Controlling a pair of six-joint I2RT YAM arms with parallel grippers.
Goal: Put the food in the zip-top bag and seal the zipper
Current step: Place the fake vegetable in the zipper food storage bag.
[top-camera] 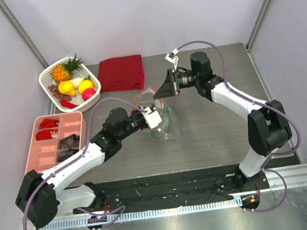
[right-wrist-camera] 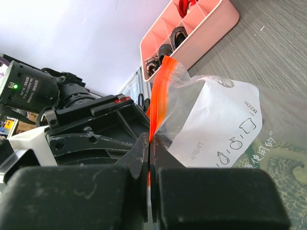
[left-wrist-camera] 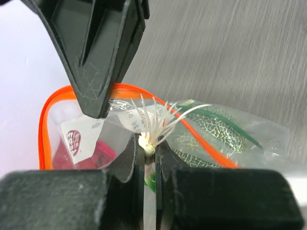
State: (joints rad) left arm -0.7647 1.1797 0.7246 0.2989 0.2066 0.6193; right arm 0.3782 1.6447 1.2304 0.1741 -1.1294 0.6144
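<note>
Left gripper (left-wrist-camera: 149, 149) is clamped on the green onion (left-wrist-camera: 154, 117), seemingly at the mouth of the zip-top bag (top-camera: 166, 127); the zipper (right-wrist-camera: 160, 91), at the bag's twelve o'clock, is pinched by the right gripper (right-wrist-camera: 149, 143). Deeper insertion is advised before release.

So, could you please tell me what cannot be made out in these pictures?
Top view: zip-top bag mouth, under the left hand and right hand.
Left wrist view: green onion stalk, hidden between the fingers.
Right wrist view: melon, cut off at the corner.
Top view: pink tray contents, too small.
</note>
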